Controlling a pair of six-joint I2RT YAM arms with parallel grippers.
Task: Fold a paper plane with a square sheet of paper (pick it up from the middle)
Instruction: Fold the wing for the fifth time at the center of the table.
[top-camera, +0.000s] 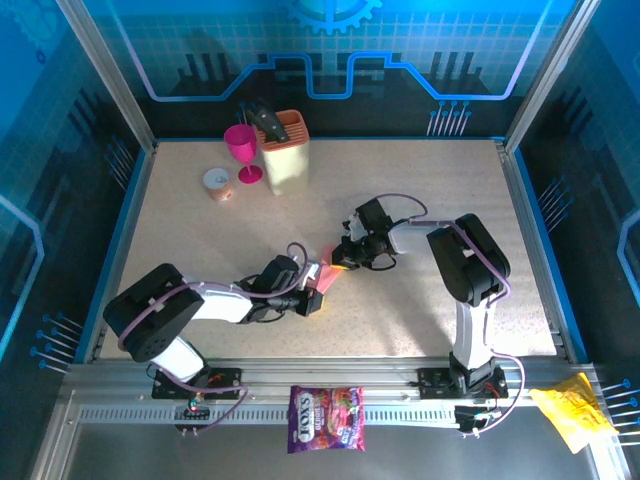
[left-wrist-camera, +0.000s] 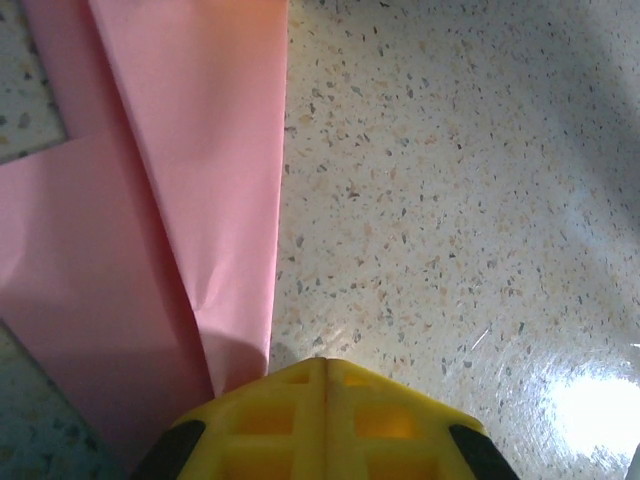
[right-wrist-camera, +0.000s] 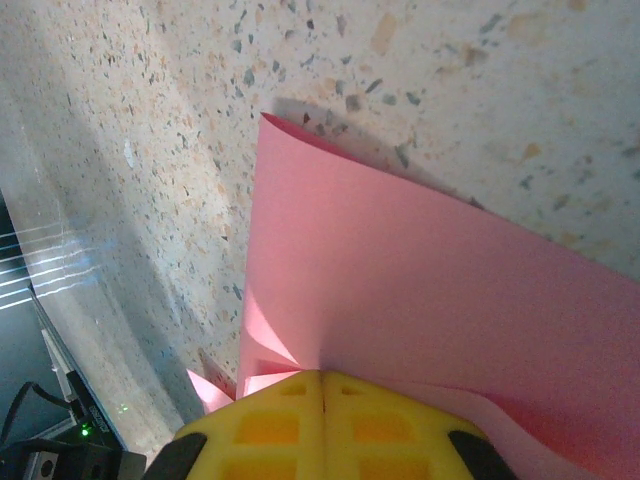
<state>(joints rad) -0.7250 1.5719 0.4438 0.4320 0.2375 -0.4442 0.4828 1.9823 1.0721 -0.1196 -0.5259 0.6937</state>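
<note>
The left gripper (top-camera: 311, 298) lies low over the table (top-camera: 430, 200), just left of centre. Its 2 yellow fingers (left-wrist-camera: 265, 425) are pressed together with no gap at the seam. In the left wrist view the near edge of the pink paper sheet (left-wrist-camera: 180, 180) runs under the left-hand finger. The tip sits on or just over the paper there, and whether any of it is nipped cannot be told. The sheet is folded: a long flap with a straight right edge overlaps a wider layer to its left.

From above, the sheet (top-camera: 328, 275) lies between the 2 grippers near the table's middle. The right gripper (top-camera: 343, 262) meets it from the far right side, its fingers (right-wrist-camera: 260, 430) also closed tight. In the right wrist view small creases in the paper (right-wrist-camera: 430, 280) converge on the seam, so this gripper appears to pinch the sheet's edge. The corner beyond stands slightly off the surface, with a shadow under it.

At the far left stand a small roll (top-camera: 218, 182), a pink goblet (top-camera: 242, 150) and a beige knife block (top-camera: 285, 155), all well apart from the paper. Open tabletop stretches from the right arm to the right side rail. A candy bag (top-camera: 326, 418) and a yellow wrapper (top-camera: 570, 410) lie on the front ledge, past the table's near edge.
</note>
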